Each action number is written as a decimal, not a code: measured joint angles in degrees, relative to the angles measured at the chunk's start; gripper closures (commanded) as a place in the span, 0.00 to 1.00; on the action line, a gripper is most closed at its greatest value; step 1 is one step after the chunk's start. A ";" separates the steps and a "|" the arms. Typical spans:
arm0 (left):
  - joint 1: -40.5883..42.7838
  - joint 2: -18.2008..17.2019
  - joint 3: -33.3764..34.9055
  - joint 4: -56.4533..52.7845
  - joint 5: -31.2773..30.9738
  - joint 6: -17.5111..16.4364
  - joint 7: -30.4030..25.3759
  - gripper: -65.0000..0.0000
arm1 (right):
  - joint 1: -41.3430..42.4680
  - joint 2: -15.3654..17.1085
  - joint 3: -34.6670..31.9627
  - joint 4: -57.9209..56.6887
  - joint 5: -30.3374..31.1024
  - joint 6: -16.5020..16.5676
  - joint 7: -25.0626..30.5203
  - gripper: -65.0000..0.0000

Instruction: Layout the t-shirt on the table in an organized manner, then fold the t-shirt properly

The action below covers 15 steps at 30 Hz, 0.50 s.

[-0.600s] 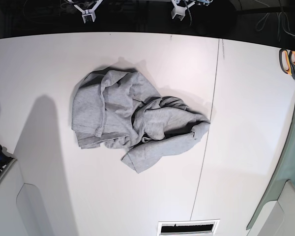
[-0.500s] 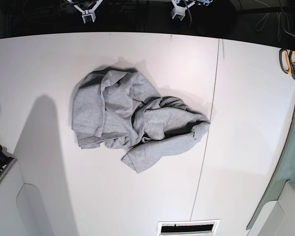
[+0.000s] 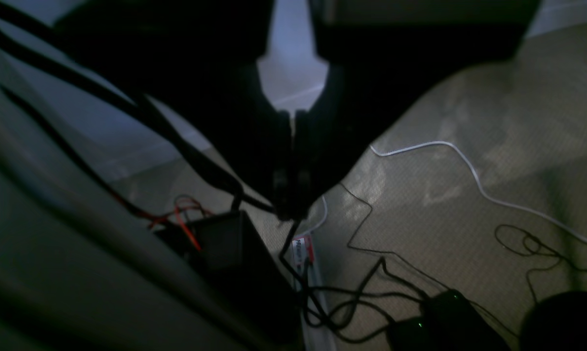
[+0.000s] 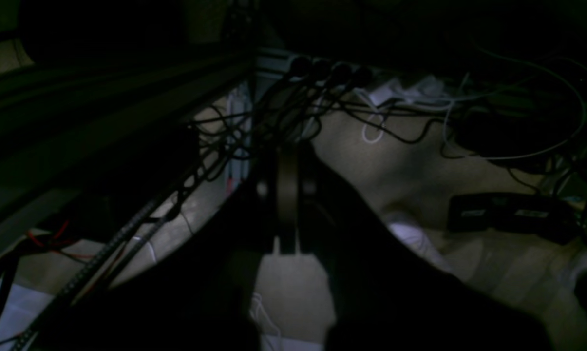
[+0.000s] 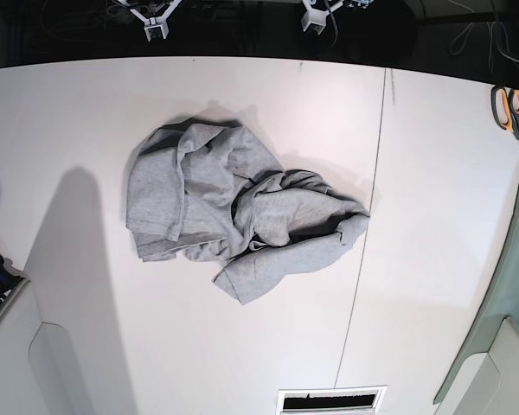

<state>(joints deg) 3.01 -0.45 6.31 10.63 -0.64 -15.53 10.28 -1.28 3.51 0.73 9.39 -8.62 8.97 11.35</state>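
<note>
Base view shows the t-shirt (image 5: 242,216) crumpled mid-counter (image 5: 432,173). Left claw (image 3: 292,187) and right claw (image 4: 287,214) are pinched together, empty, hanging over the floor. Grabbing many layers could tangle it worse.

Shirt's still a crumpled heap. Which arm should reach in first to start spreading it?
Probably the right. Both grippers, right and left, are parked shut beyond the table's far edge. The t-shirt's bulk lies nearer the right arm's side, though the margin is small.
</note>
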 measured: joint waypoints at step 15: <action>0.20 0.00 0.00 0.02 -0.37 0.00 0.00 1.00 | -0.33 0.00 0.00 0.17 0.00 0.00 0.31 1.00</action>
<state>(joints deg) 3.20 -0.45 6.31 10.66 -1.02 -15.53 10.28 -1.61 3.51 0.73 9.56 -8.62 8.97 11.66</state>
